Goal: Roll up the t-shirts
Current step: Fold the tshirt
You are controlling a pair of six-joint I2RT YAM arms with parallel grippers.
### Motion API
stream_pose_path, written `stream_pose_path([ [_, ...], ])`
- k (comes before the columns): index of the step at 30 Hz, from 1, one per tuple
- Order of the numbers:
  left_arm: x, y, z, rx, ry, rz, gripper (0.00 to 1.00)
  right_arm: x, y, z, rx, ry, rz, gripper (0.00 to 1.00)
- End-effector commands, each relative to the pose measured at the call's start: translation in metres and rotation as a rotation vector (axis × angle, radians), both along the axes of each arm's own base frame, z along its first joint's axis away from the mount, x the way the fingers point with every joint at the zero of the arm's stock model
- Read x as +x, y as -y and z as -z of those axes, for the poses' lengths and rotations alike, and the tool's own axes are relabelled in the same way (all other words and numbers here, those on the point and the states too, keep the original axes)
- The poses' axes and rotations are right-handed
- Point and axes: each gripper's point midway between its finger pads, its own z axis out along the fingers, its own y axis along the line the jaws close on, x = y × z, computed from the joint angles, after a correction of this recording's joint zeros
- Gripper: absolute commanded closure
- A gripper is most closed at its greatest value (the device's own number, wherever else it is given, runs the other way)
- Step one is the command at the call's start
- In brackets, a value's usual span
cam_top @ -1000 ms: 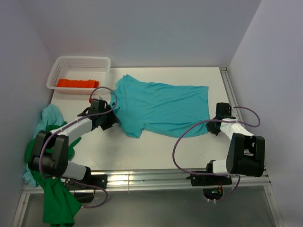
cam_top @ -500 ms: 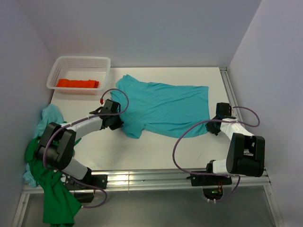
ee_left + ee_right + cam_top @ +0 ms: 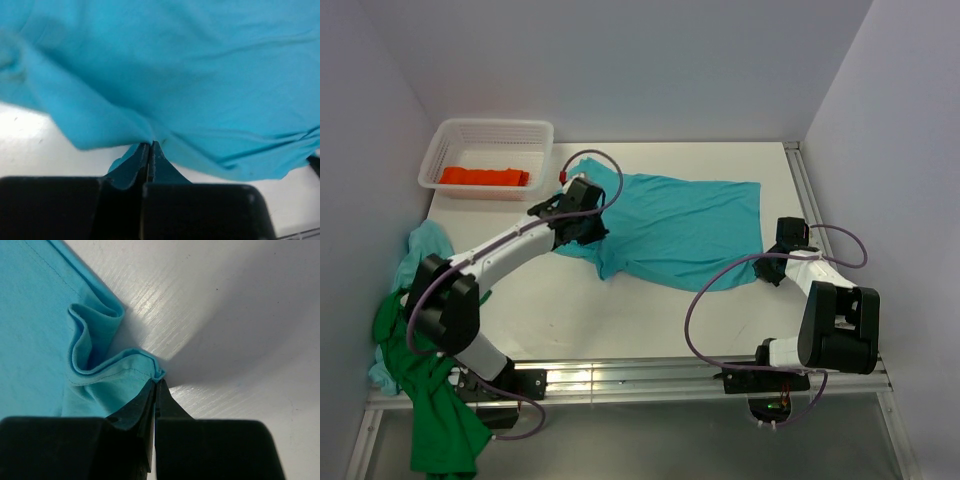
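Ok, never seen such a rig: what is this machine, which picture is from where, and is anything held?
A left arm and a right arm are bolted at the table's near edge. One picture looks down from above and behind them; the other two come from wrist cameras. A turquoise t-shirt lies on the table. The left gripper is shut on its left end, the right gripper on its right hem corner. A white mesh basket holds an orange t-shirt; a dark green t-shirt and a pale blue t-shirt lie heaped at left.
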Motion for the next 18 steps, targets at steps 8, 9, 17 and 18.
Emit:
stream_pose_path([
  [8, 0.047, 0.042, 0.007, 0.011, -0.020, 0.087, 0.32, 0.002, -0.001, -0.004, -0.002, 0.033, -0.016, 1.00],
  [9, 0.049, 0.041, 0.003, 0.005, -0.001, 0.085, 0.31, 0.002, -0.001, -0.004, -0.002, 0.034, -0.016, 1.00],
  [17, 0.031, -0.002, 0.007, 0.043, 0.029, 0.050, 0.35, 0.004, -0.003, -0.004, 0.007, 0.041, -0.029, 1.00],
  [18, 0.032, -0.009, 0.010, 0.020, 0.020, 0.044, 0.36, 0.005, -0.003, -0.004, 0.009, 0.044, -0.030, 1.00],
])
